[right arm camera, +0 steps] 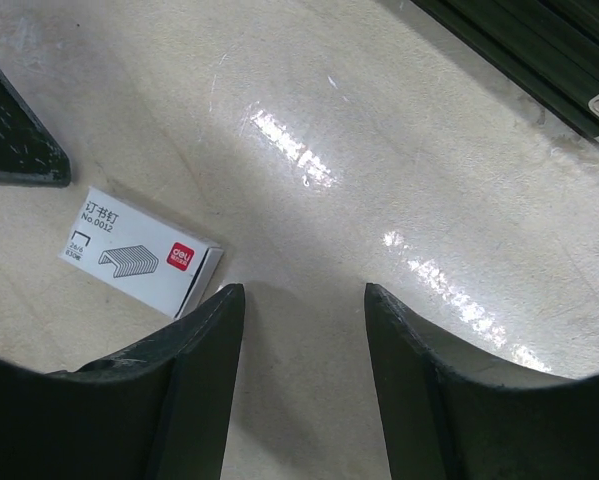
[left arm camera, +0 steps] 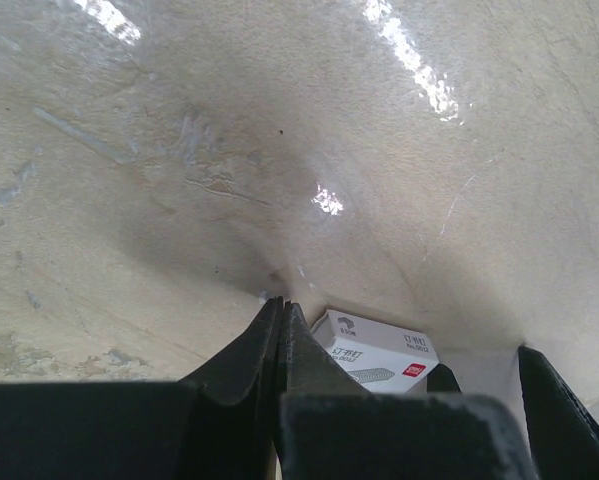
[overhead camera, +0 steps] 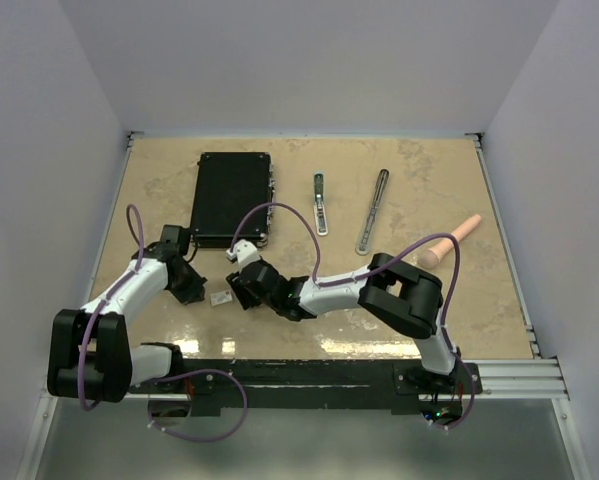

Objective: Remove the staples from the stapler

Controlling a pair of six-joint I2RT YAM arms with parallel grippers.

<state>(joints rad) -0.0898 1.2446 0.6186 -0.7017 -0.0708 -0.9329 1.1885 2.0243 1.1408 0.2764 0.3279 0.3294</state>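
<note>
My left gripper (left arm camera: 281, 335) pinched shut on nothing, right gripper (right arm camera: 304, 300) half open, empty, white box (right arm camera: 139, 262) between them, stapler (overhead camera: 320, 203) two bars far off, staples I can't make out.

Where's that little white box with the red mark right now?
In the top view the white box lies left of centre, between the left pincer and the right pincer, just nearer the arms than the black case.
</note>
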